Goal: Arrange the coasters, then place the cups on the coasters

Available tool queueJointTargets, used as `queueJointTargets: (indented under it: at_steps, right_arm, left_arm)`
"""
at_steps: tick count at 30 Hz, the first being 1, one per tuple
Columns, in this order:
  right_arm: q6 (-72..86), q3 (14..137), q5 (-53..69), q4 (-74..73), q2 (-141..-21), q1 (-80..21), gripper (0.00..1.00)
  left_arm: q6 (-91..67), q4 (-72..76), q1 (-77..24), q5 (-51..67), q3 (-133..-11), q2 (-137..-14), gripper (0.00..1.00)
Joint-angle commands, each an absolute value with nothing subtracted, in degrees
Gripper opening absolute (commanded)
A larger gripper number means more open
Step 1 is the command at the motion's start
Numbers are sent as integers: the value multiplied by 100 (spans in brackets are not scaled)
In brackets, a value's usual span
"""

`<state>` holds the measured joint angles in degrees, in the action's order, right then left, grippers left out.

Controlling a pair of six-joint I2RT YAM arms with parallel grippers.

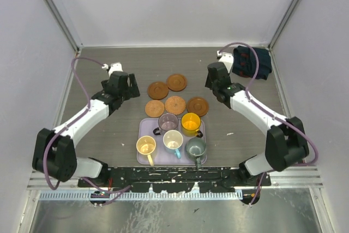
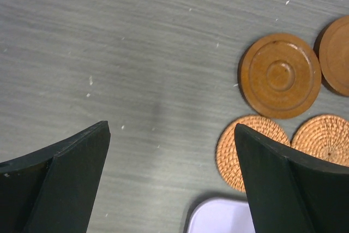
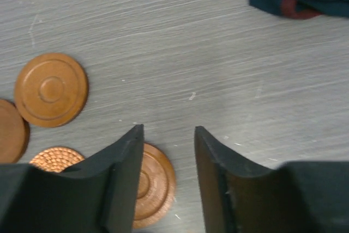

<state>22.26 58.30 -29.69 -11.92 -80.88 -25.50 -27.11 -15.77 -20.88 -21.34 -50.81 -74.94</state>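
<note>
Grey wood-grain table [image 1: 109, 129], with the left arm [image 1: 82, 118] and right arm [image 1: 256, 115] both reaching out over it.

Lavender tray [image 1: 145, 130] sits near-centre and carries all five cups. Dark folded cloth [image 1: 252, 63] is in the far right corner, with a red patch showing in the right wrist view.

Cups, far row: translucent purple cup [image 1: 168, 122] and yellow-orange cup [image 1: 191, 124]. Near row: cream-yellow cup [image 1: 146, 147], white cup with blue handle [image 1: 173, 141] and grey-green cup [image 1: 195, 148].

Five coasters [image 1: 158, 90] are bunched just beyond the tray. Three are smooth with rings and two are woven [image 1: 175, 105]. Some touch or nearly touch.

Left gripper [image 2: 172, 135] hangs left of the cluster. Jaws are wide apart with only bare table between them.

Right gripper [image 3: 169, 135] is just right of the rightmost smooth coaster [image 3: 155, 184]. Jaws are apart with a narrower gap and nothing between them. One finger overlaps that coaster in the wrist view, but isn't touching it.

Progress looks early. The coasters are in a loose clump, not laid out, and no cup is on a coaster. Still to do: spread the five coasters, then move the five cups onto them.

No brand, label or readable text anywhere.
</note>
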Motion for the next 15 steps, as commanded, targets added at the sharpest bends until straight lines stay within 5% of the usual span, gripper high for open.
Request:
queueJointTargets:
  at_steps: [1,4,10,15]
  right_arm:
    - [2023,6428,-2308,-727,-8547,-2532,42]
    - [1942,6792,-2048,-708,-9011,-2534,38]
    - [1802,7526,-1516,-888,-9954,-2538,3]
    - [1752,8142,-829,-1104,-10746,-2537,1]
  left_arm:
    - [-2467,-793,-2029,-1897,-5655,-8162,98]
    - [-2349,-991,-2022,-1650,-6155,-8752,98]
    - [-2116,-620,-2022,-1152,-6560,-9380,98]
    - [-1907,-771,-2026,-865,-7084,-9968,98]
